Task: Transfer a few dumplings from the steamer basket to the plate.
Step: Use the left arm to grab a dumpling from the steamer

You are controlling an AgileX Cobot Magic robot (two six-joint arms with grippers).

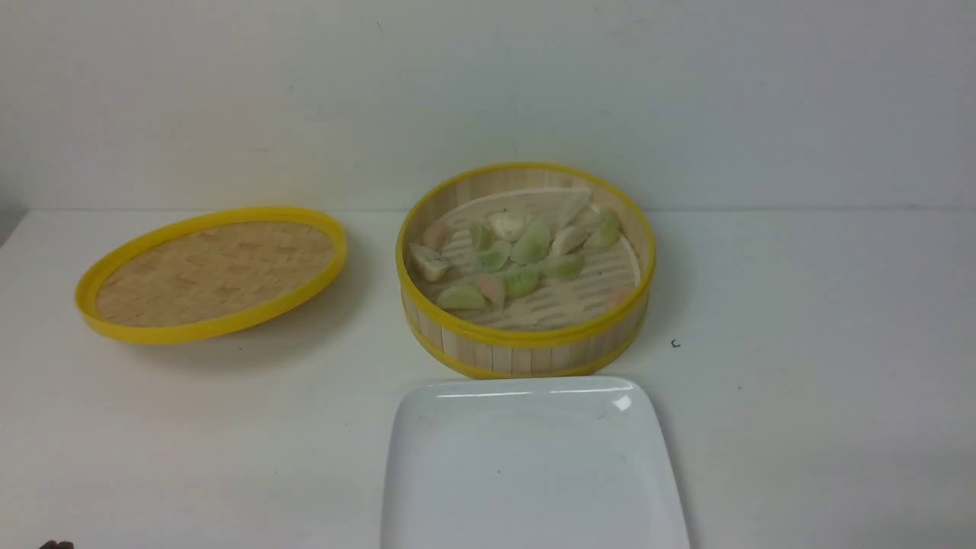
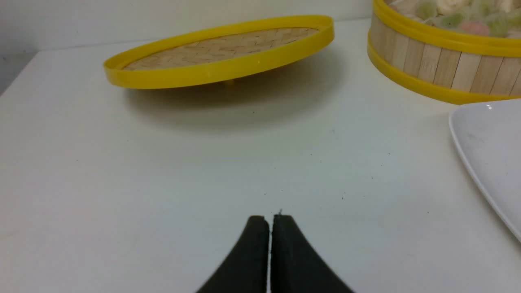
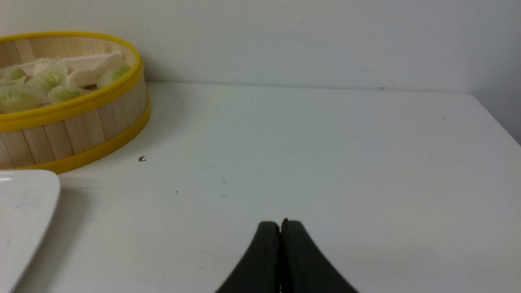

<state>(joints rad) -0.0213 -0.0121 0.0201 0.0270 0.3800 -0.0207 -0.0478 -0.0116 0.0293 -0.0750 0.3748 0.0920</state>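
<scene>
The steamer basket (image 1: 526,347) stands at the table's middle, open, with several pale green, whitish and pinkish dumplings (image 1: 530,244) on its slatted floor. The white square plate (image 1: 534,465) lies bare just in front of it, touching or nearly touching its wall. The basket also shows in the left wrist view (image 2: 439,69) and the right wrist view (image 3: 73,130), the plate's edge too (image 2: 488,154) (image 3: 20,215). My left gripper (image 2: 270,219) is shut and empty over bare table, well short of the basket. My right gripper (image 3: 281,224) is shut and empty over bare table to the basket's right.
The flat woven lid (image 1: 213,271) with a yellow rim rests tilted on the table left of the basket; it also shows in the left wrist view (image 2: 220,53). A wall stands close behind the table. A small dark speck (image 1: 675,344) lies right of the basket.
</scene>
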